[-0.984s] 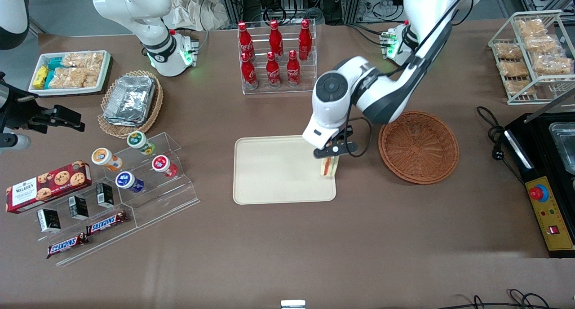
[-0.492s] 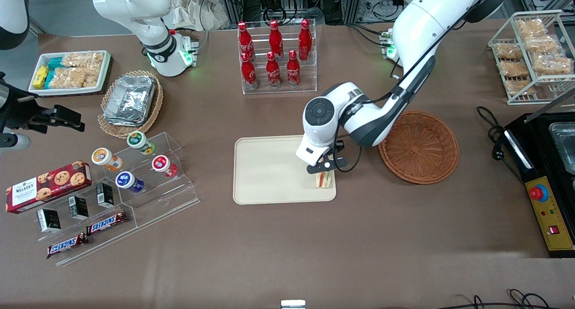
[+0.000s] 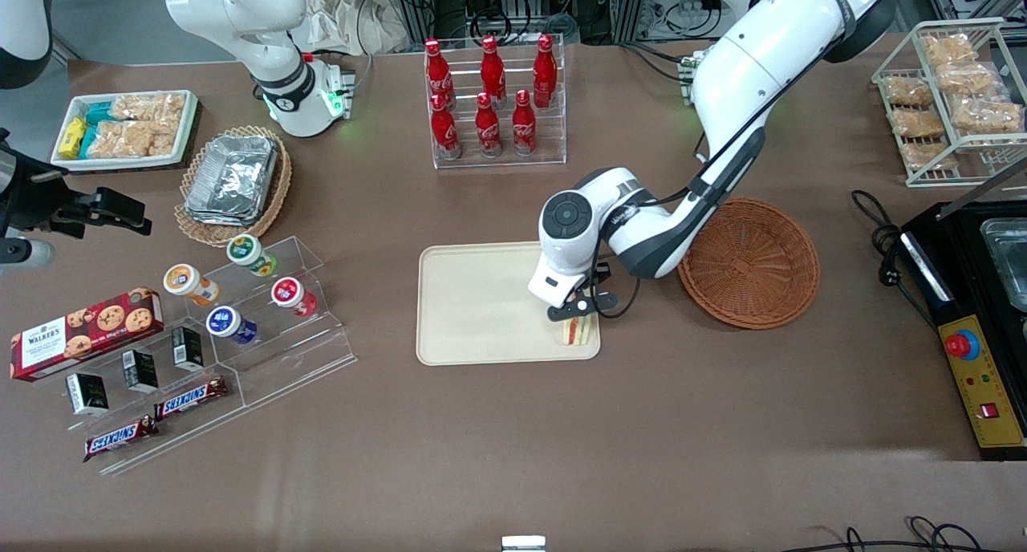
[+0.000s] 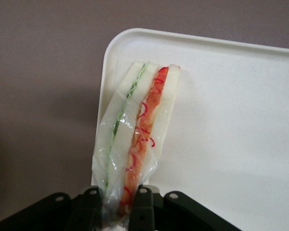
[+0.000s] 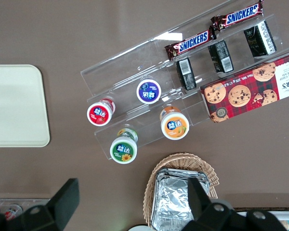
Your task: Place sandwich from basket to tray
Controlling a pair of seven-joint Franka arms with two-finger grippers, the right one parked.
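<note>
Lots of snacks on the bench (image 3: 513, 456): cola bottles (image 3: 491, 95) in a clear rack, foil packs (image 3: 233, 176) in a tan wicker basket, yogurt cups (image 3: 241, 287) on acrylic steps, Snickers bars (image 3: 156, 420) and a Walkers cookie box (image 3: 84, 331).

Glossy clear wrap covers the sandwich (image 4: 137, 139), pinched by the matt black plastic gripper (image 4: 116, 208) over a smooth, speckled cream plastic tray (image 4: 231, 120); the basket (image 3: 750, 263) is rough woven wicker.

A brown table (image 3: 513, 440) backed by cable-strung metal racks (image 3: 513, 6).
</note>
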